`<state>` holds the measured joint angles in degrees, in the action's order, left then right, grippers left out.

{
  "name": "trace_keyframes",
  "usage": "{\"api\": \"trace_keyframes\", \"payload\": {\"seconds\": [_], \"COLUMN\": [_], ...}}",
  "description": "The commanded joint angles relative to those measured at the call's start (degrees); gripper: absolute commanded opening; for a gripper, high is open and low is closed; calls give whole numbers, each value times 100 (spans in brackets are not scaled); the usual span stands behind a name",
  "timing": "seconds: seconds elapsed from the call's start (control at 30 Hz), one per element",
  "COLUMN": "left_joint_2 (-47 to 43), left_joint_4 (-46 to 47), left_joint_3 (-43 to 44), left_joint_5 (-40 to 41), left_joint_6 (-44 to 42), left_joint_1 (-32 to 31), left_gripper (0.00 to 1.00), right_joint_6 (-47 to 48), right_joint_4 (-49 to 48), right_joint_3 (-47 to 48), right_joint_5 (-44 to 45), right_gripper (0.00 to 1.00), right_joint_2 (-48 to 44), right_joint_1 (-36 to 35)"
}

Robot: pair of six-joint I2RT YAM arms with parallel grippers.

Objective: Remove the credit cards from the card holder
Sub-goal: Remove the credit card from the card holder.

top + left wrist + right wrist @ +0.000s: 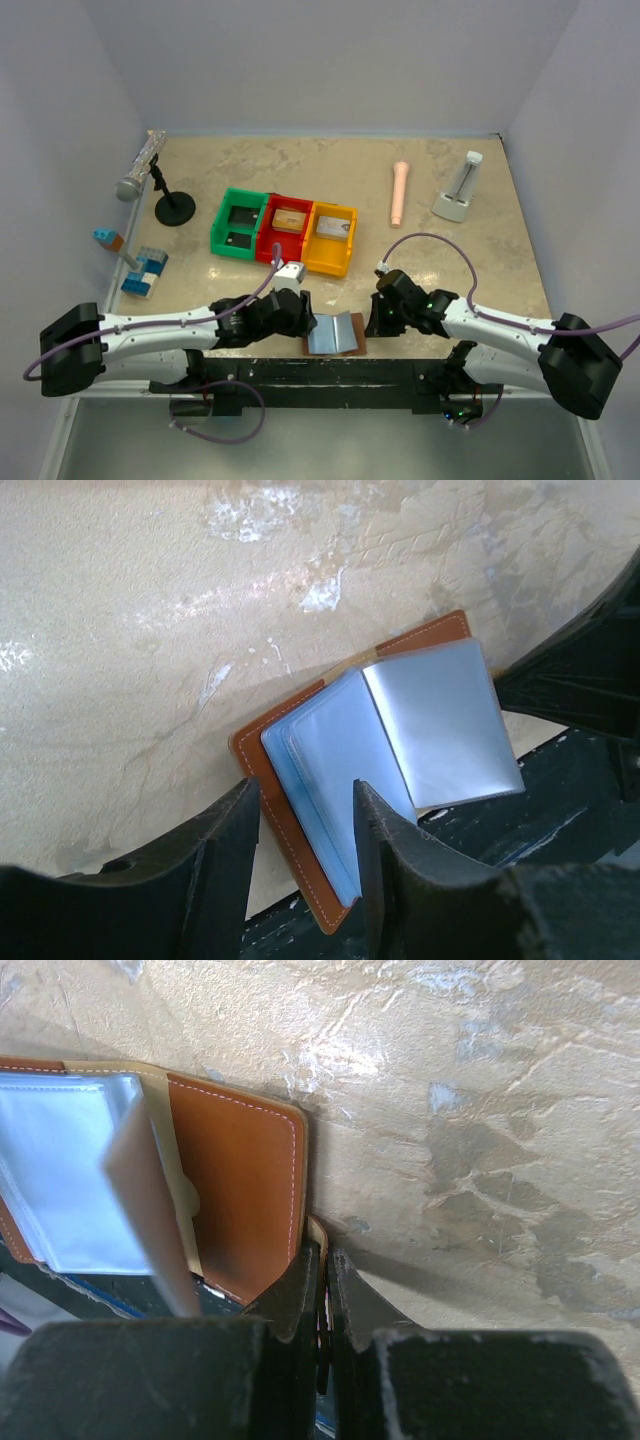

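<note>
The card holder (335,333) lies open at the table's near edge, brown outside with pale blue-grey sleeves standing up. In the left wrist view the holder (330,750) sits between my left gripper's (305,820) spread fingers, which straddle its left half; the gripper (296,312) is open. My right gripper (375,318) is just right of the holder (240,1190). It (325,1260) is shut on the holder's own thin brown strap beside the brown flap.
Green (240,222), red (287,228) and yellow (332,238) bins stand in a row behind the holder, with cards in them. A microphone stand (172,208), blue blocks (145,272), a pink cylinder (399,193) and a white stand (460,190) lie farther off. A black rail (330,372) runs along the near edge.
</note>
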<state>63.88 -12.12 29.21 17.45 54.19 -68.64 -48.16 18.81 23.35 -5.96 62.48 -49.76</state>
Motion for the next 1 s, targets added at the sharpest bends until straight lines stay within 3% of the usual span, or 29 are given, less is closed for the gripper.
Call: {"api": "trace_keyframes", "payload": {"seconds": [0.0,0.17,0.5,0.97], "left_joint_2": [-550,-824,89,450], "left_joint_4": [-44,-10,228,193], "left_joint_3": [234,286,595,603], "left_joint_5": [276,224,-348,-427], "left_joint_6": [-58,-128,-243,-208], "left_joint_1": [0,0,-18,-18], "left_gripper": [47,47,46,46], "right_joint_6": [-18,8,26,61], "right_joint_4": [-123,-123,-114,-123], "right_joint_3": [-33,-41,11,38], "right_joint_5": [-37,-37,-64,-90], "right_gripper": [0,0,0,0], "right_joint_2": [-78,-96,-69,-25], "right_joint_1": [1,1,1,10]}}
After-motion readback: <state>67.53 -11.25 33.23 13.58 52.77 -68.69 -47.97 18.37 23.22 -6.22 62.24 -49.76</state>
